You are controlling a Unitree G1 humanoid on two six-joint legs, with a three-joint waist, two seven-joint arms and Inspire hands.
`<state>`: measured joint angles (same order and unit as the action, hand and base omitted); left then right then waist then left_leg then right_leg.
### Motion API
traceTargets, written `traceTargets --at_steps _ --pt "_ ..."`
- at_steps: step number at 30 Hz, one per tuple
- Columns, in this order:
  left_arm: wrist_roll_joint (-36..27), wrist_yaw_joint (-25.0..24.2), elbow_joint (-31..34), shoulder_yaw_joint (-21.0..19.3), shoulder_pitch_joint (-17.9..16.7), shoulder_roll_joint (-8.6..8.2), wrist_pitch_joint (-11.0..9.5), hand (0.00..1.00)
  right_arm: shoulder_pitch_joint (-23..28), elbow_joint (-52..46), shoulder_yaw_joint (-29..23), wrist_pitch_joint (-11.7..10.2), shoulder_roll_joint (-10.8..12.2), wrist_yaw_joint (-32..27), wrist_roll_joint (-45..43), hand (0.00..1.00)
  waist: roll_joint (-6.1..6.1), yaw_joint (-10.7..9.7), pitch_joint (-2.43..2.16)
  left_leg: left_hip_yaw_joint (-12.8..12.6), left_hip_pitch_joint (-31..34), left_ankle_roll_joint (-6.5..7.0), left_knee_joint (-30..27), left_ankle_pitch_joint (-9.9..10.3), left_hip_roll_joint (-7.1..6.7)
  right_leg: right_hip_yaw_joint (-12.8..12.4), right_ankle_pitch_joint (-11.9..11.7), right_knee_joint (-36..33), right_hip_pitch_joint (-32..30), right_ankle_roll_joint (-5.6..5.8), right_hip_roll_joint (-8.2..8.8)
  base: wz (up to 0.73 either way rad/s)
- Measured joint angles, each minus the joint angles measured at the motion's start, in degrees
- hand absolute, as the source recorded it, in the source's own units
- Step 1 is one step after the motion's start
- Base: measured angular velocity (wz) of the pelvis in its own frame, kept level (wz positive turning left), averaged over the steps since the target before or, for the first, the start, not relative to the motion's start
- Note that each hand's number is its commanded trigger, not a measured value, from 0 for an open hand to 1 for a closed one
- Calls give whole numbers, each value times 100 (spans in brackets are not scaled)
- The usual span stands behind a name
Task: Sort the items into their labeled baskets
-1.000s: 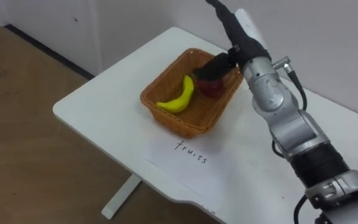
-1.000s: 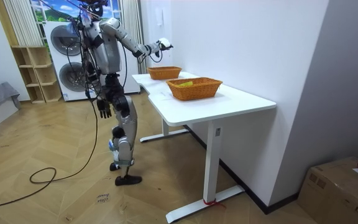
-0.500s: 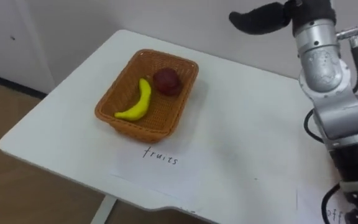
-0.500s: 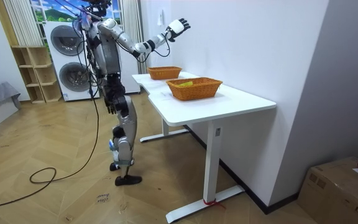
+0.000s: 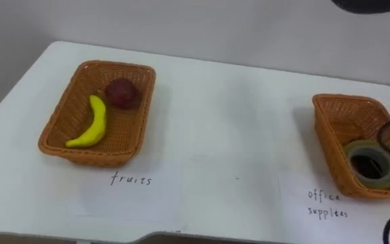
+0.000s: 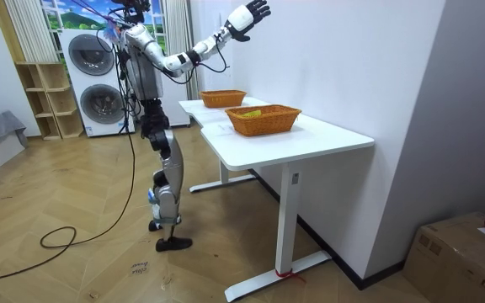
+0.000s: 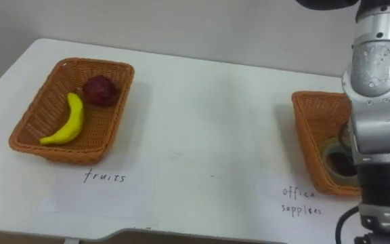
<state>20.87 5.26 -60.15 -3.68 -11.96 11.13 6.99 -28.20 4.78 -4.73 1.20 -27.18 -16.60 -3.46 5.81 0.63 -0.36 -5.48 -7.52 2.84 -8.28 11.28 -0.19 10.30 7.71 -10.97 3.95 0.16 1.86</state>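
Change since the earlier frames: the right robot hand (image 6: 249, 13) has lifted away from the fruit basket (image 5: 80, 154) and now stands high above the worktop (image 5: 235, 122). The red fruit (image 5: 122, 93) it was over lies free in that basket. The head camera has swung to take in both baskets; the baskets themselves have not shifted.
Right robot hand, state: fingers spread and holding nothing, with the arm stretched up and forward in the room view.
Left robot hand (image 6: 152, 131): low at the robot's hip in the room view; its state cannot be told.
Fruit basket: toward the worktop's left edge.
Banana (image 5: 93, 125): lies lengthways in the fruit basket, its far tip just beside the red fruit.
Red fruit: at the far end of the fruit basket, against the right-hand wall.
Office basket (image 5: 330, 132): toward the worktop's right edge, well apart from the fruit basket.
Tape roll (image 5: 370, 163): flat on the floor of the office basket.
Paper sheets: one handwritten sheet (image 5: 133, 179) lies between each basket and the worktop's front edge.
Robot: stands upright at the worktop's front edge.
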Motion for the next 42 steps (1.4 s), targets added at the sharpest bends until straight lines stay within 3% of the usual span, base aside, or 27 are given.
traceTargets --at_steps 3,6,11,15,19,27,30,36,38,42 --pt "2 78 -1 -8 40 12 -21 0 178 -49 -299 -5 -4 -62 271 0 -21 -93 11 -106 -23 -28 -6 18 49 -97 -42 23 -9 -35 -65 -21" --pt "1 76 -7 -7 16 7 -80 0 266 -50 -686 -7 -12 -233 334 0 -92 -233 -16 -229 -1 -49 -1 31 84 -236 -48 20 -77 -45 -109 -17" --pt "7 75 8 -75 -17 27 -79 0 306 -51 -1067 -14 -20 -600 354 0 -164 -388 -12 -385 -19 -99 7 64 146 -394 -69 17 -132 -78 -193 -20" --pt "4 84 91 -69 -39 54 -122 0 696 -178 -1287 -33 -76 -883 450 0 -78 -499 -12 -405 -50 -132 0 82 190 -423 -77 14 -131 -104 -223 -6" --pt "2 157 154 -105 -104 63 -183 0 1026 -263 -1501 -33 -167 -1101 507 0 38 -566 37 -449 -73 -153 12 101 200 -462 -68 25 -114 -117 -269 -6" --pt "-8 344 159 -118 -426 64 -226 0 1417 -355 -1852 -181 -175 -1736 1007 0 124 -663 -7 -536 -82 -180 -26 167 254 -538 -74 68 -101 -130 -328 -7" --pt "-8 411 159 -97 -475 57 -203 0 1738 -365 -1917 -183 -174 -1804 1114 0 78 -671 3 -560 -104 -179 -7 167 254 -561 -75 65 -102 -131 -332 -3" --pt "-22 475 160 -107 -459 49 -204 0 2365 -444 -2081 -292 -141 -2068 1624 0 -153 -705 -12 -595 -118 -175 19 170 253 -548 -75 57 -117 -131 -311 -2" --pt "-46 527 180 -110 -464 22 -205 0 2482 -441 -2298 -293 -59 -2192 1941 0 -198 -730 16 -595 -117 -174 26 171 253 -549 -75 58 -116 -131 -309 0" --pt "-47 546 181 -125 -486 -3 -202 0 2826 -418 -2488 -294 54 -2447 2370 0 -279 -841 26 -615 -115 -183 50 176 249 -575 -22 53 -121 -158 -300 -1"
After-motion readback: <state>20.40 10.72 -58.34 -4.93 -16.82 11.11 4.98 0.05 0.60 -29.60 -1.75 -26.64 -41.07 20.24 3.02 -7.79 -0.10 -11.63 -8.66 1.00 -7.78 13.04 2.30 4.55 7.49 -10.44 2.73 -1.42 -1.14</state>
